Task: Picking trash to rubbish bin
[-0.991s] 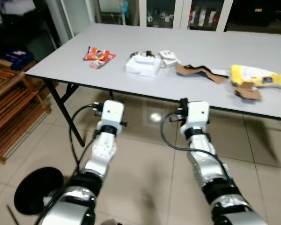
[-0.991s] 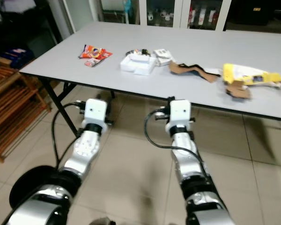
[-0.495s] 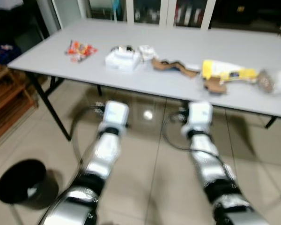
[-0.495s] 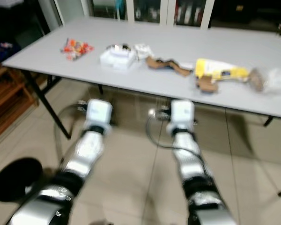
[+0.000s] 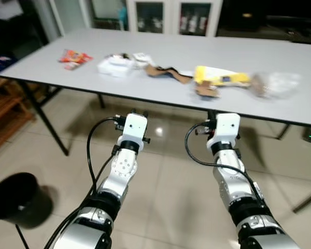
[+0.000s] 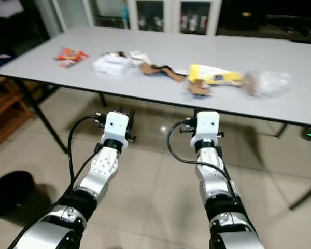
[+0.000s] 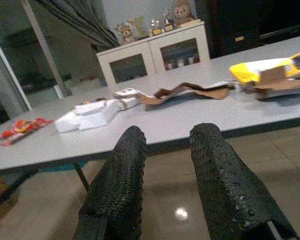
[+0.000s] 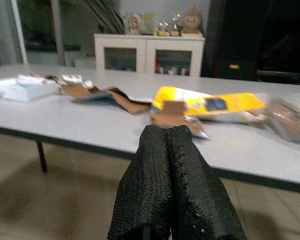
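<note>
**Inspector:** Trash lay in a line along the near half of the grey desk point(image 5: 160, 54), none of it yet collected. From the left: a red snack wrapper point(image 5: 72, 56), a white box point(image 5: 113, 66), a torn strip of brown cardboard point(image 5: 168, 73), a yellow packet point(image 5: 217, 78) with a cardboard scrap point(image 5: 206, 91) touching its near edge, and a crumpled clear bag point(image 5: 276, 84) at the right.

**Clerk:** And the bin?

**Inspector:** A black rubbish bin point(image 5: 15, 199) stood on the tiled floor at the near left, well apart from the desk. What it held could not be made out.

**Clerk:** State of the arms?

**Inspector:** Both were raised in front of the body, short of the desk's near edge and higher than its top. The left claw point(image 7: 167, 170) was released, a clear gap between its two black fingers point(image 7: 120, 180), and it pointed toward the white box and cardboard strip. The right claw point(image 8: 172, 185) was clenched, fingers pressed together with nothing between them, pointed at the yellow packet and its cardboard scrap. Neither touched any item.

**Clerk:** Progress, in your judgement?

**Inspector:** At the outset. No piece was in a claw, and all the visible litter sat on the desk. Left to do, by my reading: close on the desk, grasp an item, carry it left to the bin, drop it, and repeat for each piece. The right claw would need to part first.
</note>
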Controlling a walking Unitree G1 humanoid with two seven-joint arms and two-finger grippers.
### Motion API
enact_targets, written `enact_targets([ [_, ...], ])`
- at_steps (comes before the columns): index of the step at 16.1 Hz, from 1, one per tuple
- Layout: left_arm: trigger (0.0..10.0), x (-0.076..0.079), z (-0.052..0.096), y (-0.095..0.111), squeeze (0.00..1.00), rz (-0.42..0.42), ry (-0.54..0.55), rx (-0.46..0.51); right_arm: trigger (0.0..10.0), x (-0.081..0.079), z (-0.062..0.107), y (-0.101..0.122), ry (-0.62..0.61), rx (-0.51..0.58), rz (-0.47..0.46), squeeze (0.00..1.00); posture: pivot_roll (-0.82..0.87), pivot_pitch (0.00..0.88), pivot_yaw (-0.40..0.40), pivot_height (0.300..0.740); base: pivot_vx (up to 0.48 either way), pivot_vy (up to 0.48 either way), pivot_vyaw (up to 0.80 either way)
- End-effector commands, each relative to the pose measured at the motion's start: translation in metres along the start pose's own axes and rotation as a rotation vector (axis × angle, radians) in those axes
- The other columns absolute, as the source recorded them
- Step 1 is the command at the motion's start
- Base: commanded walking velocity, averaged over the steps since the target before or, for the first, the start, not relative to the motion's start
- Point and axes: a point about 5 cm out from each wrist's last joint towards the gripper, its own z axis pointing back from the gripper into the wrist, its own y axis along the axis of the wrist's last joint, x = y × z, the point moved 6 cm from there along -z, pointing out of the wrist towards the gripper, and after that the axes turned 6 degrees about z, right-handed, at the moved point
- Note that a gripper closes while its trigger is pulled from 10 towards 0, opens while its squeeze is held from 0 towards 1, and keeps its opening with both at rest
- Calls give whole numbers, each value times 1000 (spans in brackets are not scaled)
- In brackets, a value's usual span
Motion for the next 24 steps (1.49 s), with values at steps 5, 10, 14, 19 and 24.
enact_targets([
  [5,10000,-8,-1,-2,0,-14,13,-8,10000,-7,-2,4,17,10,-6,0,-4,0,50,740,0,-327,0],
  [10,10000,-7,-1,-1,0,17,9,-8,10000,-8,-2,3,22,5,-9,0,-7,0,52,740,0,0,0],
  [14,10000,-9,-1,-4,0,31,18,-30,10000,-12,-1,2,42,-1,-13,0,-7,0,52,740,72,0,0],
  [19,10000,-11,-2,-4,0,22,20,-29,10000,-13,-2,2,49,-2,-19,0,-5,6,53,740,408,0,0],
  [24,10000,-12,-2,-3,0,19,24,-27,10000,-15,-2,2,56,-5,-37,0,-3,16,54,740,425,0,-113],
])
